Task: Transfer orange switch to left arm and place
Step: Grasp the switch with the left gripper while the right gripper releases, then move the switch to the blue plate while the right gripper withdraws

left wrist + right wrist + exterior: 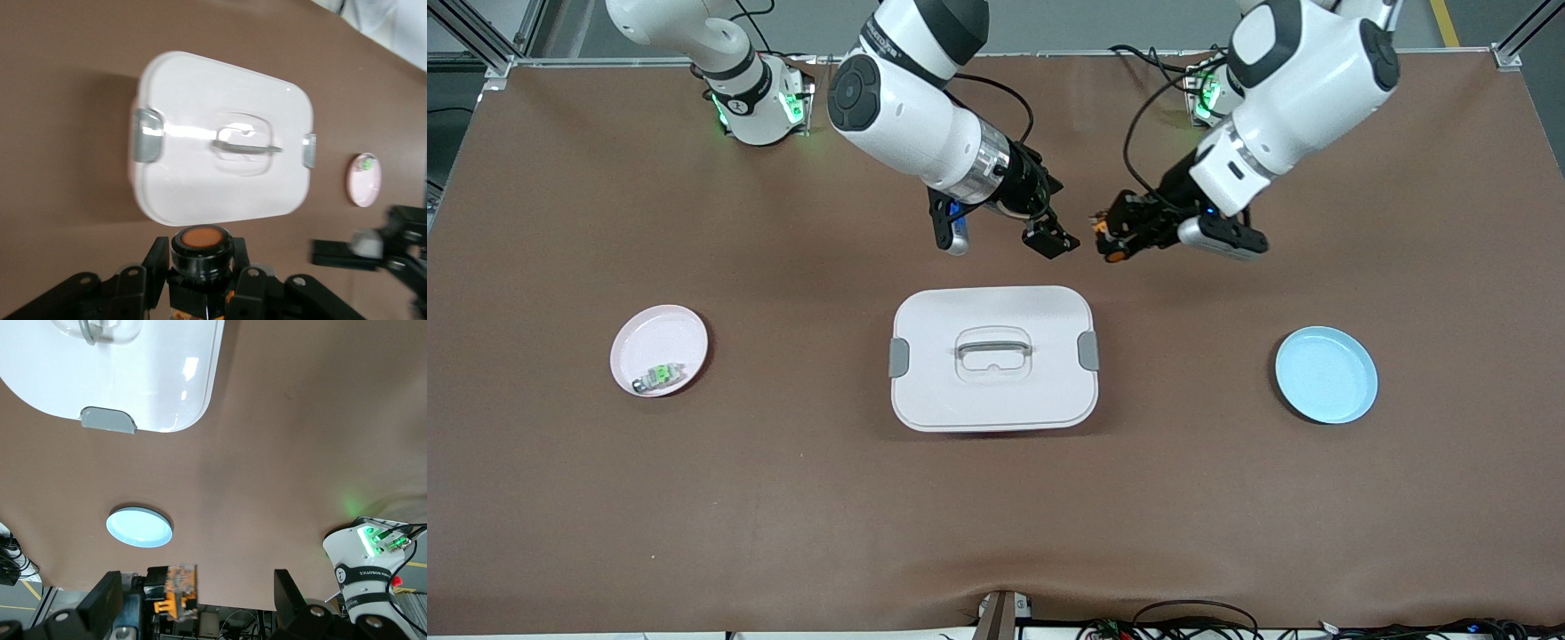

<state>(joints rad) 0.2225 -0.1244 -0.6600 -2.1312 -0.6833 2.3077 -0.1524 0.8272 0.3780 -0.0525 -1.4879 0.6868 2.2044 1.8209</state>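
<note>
The orange switch (pixel 1112 242) is held in the air by my left gripper (pixel 1110 233), over bare table farther from the front camera than the box (pixel 993 356). In the left wrist view the left gripper (pixel 200 252) is shut on the switch (pixel 202 241), with its orange cap facing outward and a finger on each side. My right gripper (pixel 1052 237) hangs open and empty close beside it, facing it. In the right wrist view the right gripper (pixel 197 585) is spread wide, and the switch (pixel 176 587) shows between its fingers, clear of both.
The white box also shows in the left wrist view (pixel 220 167) and the right wrist view (pixel 133 367). A pink plate (pixel 654 333) with a green-and-grey switch (pixel 660 375) lies toward the right arm's end. A blue plate (pixel 1325 373) lies toward the left arm's end.
</note>
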